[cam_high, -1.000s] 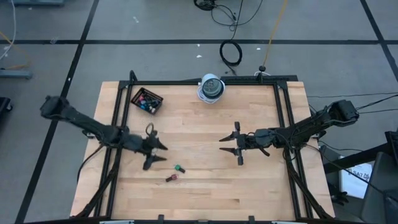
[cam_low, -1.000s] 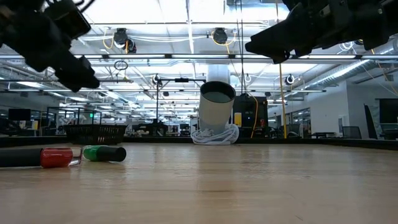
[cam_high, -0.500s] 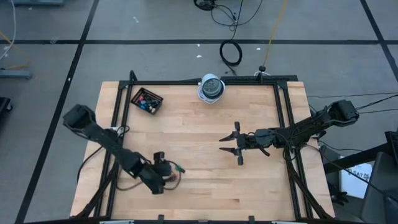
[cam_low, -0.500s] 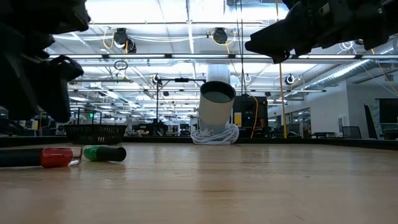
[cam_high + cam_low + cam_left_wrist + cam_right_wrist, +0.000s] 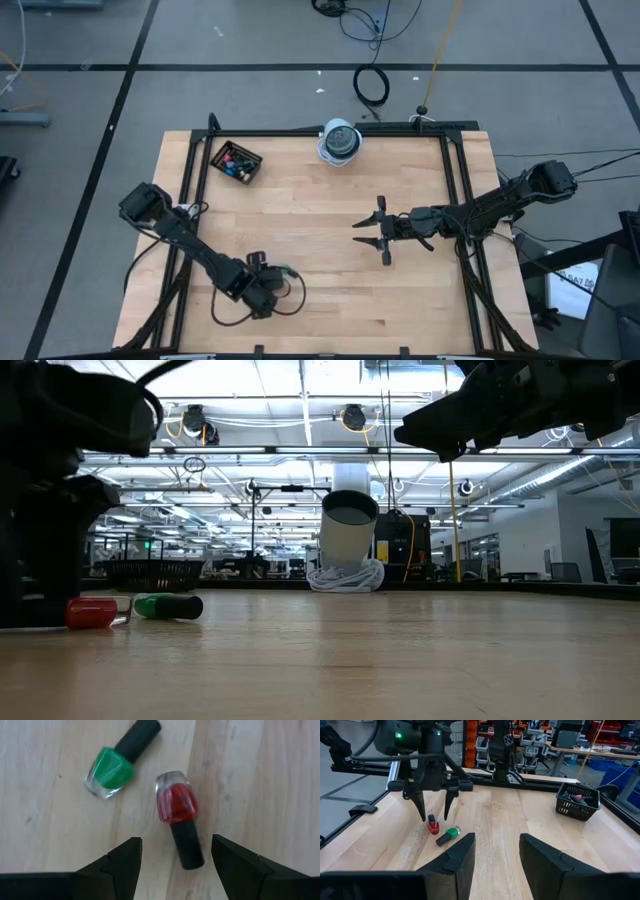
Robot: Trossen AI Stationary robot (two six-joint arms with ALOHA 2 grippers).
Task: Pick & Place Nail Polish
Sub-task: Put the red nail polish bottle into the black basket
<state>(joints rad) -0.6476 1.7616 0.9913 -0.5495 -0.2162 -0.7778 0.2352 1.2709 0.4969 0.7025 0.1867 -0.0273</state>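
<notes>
While hanging fingers-down over the near left part of the table [image 5: 330, 240], left gripper [image 5: 175, 857] straddles the red nail polish bottle [image 5: 179, 817], jaws parted to either side of its dark cap and holding nothing. Lined up that way, most likely, for a pinch across the cap once lowered. Lying flat on the wood, that red bottle; just beside it, also on its side and not touching, the green nail polish bottle [image 5: 116, 761], cap pointing away. Seen from the right wrist, the same pair at the far arm's fingertips: red bottle directly under the left gripper [image 5: 432, 805], green one slightly off to the side. From table height, only a red body and a green body beside a dark mass that is probably the left arm; fingers not separable there. From above, both bottles almost wholly hidden beneath the left wrist, just a fleck of green showing.

Farther in, right gripper [image 5: 372, 232] waits above mid-table, fingers spread apart and empty, well clear of the bottles.

Farthest back, at the far left corner, the black tray [image 5: 237, 162] holds several more small bottles, presumably the drop-off point. Shown by the right wrist as a mesh-walled basket, a detail lost from overhead. At the far edge's middle, a white cylinder [image 5: 339, 141] ringed by coiled cord.
</notes>
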